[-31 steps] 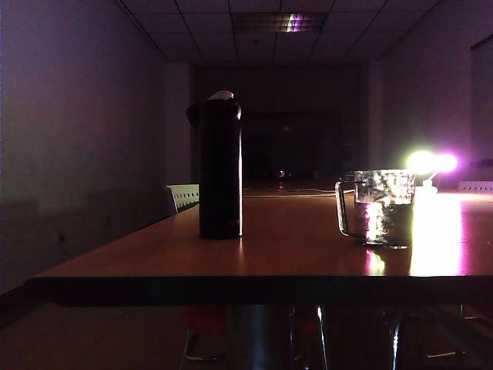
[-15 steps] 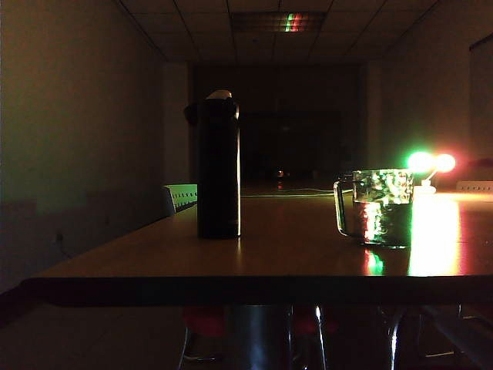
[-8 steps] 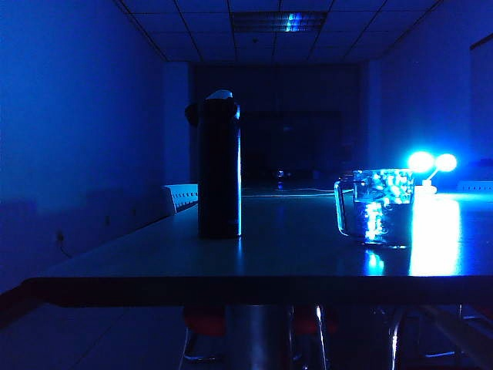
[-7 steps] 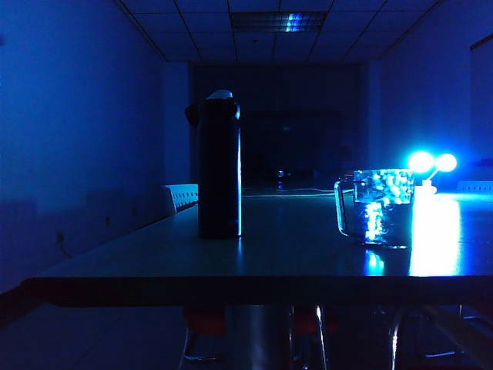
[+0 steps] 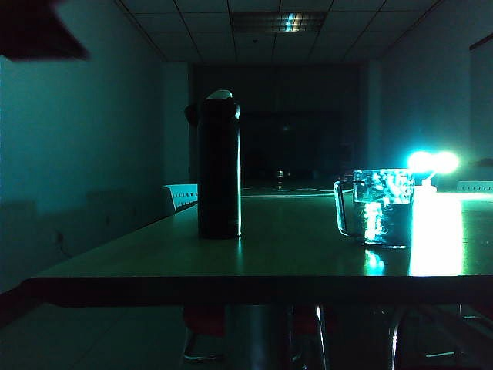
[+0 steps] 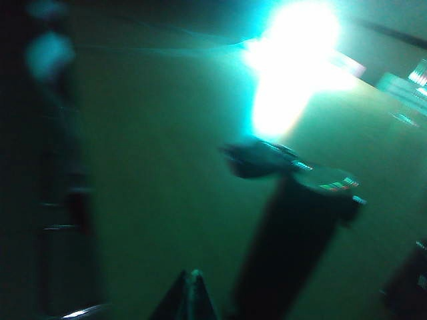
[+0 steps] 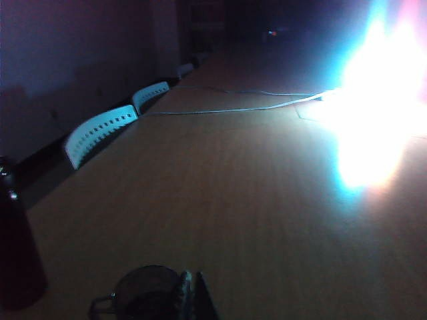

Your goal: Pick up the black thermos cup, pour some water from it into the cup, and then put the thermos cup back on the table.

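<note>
Dim teal-lit worktop (image 5: 293, 254): black thermos cup (image 5: 219, 166) upright, well apart from cup (image 5: 383, 206). Left gripper (image 6: 193, 297) nearer, above and well left of thermos, fingers pinched together; right gripper (image 7: 193, 293) high and short of cup, likewise pinched.

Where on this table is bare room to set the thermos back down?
Bare table lies between the black thermos cup and the cup, and left of the thermos. The bright lamp crowds the far right. The left gripper and right gripper are shut.
</note>
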You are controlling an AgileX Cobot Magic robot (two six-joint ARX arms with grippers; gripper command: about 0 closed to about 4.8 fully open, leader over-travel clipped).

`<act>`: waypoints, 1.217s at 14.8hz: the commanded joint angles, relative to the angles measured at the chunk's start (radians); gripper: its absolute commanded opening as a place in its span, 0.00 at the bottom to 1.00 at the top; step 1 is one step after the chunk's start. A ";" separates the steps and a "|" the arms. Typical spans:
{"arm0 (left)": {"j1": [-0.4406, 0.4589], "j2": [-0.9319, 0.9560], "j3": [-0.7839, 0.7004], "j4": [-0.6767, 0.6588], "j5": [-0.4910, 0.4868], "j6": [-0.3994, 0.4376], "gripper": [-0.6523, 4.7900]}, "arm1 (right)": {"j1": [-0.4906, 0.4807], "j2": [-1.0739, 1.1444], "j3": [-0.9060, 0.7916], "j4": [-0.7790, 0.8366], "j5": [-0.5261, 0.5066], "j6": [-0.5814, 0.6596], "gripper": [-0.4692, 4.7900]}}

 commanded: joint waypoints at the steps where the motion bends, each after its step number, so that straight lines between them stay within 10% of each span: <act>1: -0.085 0.090 0.016 0.107 0.011 -0.001 0.14 | 0.000 0.001 0.006 0.006 -0.031 0.000 0.08; 5: -0.204 0.194 0.015 0.113 -0.037 0.004 1.00 | 0.000 0.006 0.006 -0.016 -0.038 0.000 0.08; 18: -0.240 0.611 0.167 0.351 0.035 0.071 1.00 | 0.000 0.006 0.006 -0.063 -0.060 0.000 0.08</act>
